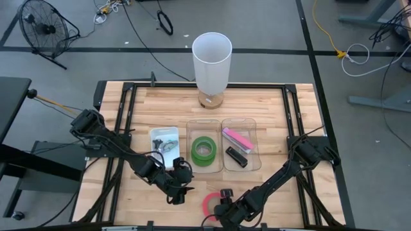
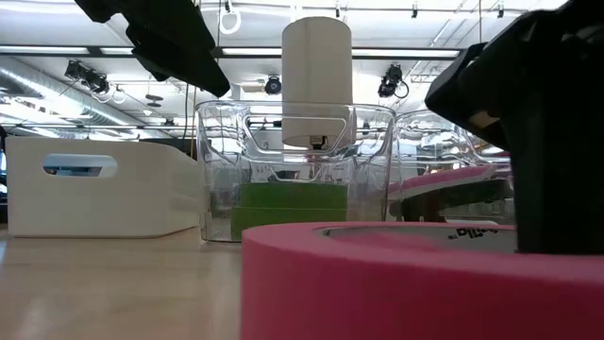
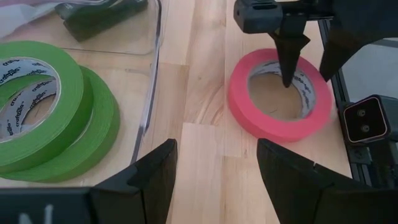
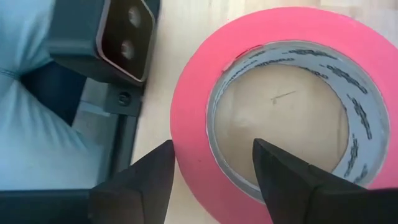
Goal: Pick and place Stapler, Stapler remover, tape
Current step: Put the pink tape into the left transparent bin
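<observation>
Two green tape rolls in bin | one pink roll on table

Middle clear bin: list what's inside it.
The middle clear bin holds two green tape rolls, one overlapping the other. The upper roll hides part of the lower one and the bin floor beneath; nothing else shows inside.

The high view looks straight down on the whole wooden table, from well above. The low view sits at table-top height, pressed close to the pink tape roll filling its lower frame, facing the clear bins and the room beyond. Both wrist views look down at close range onto that same pink roll, the right one nearer.
</observation>
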Robot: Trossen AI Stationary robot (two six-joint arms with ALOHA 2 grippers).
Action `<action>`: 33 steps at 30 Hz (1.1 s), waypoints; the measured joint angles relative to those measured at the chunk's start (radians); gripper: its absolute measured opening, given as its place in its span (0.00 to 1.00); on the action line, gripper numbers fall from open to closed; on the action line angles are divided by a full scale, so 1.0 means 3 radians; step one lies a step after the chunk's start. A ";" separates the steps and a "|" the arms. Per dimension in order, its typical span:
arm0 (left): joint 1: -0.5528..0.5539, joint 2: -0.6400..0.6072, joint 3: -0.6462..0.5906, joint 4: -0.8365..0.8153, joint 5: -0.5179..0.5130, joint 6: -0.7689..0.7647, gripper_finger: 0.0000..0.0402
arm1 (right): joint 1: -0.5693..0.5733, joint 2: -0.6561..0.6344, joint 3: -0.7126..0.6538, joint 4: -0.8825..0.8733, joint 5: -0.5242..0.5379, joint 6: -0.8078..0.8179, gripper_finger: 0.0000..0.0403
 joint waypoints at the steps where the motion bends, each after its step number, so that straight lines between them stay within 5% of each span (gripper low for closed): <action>1: 0.0000 0.0000 0.0000 -0.0001 0.0001 0.0000 0.56 | -0.0001 0.0002 -0.0001 -0.0007 0.0024 -0.0001 0.54; 10: 0.0000 0.0000 0.0000 0.0000 0.0000 0.0000 0.56 | -0.0059 0.0018 -0.0013 -0.0115 0.0215 -0.0001 0.49; 18: 0.0000 0.0000 0.0000 0.0000 0.0000 0.0000 0.56 | -0.0071 0.0010 -0.0013 -0.0068 0.0002 -0.0043 0.16; 33: 0.0000 0.0000 -0.0001 0.0000 -0.0004 0.0001 0.56 | -0.0066 -0.0310 -0.0011 0.0127 -0.0229 -0.0213 0.16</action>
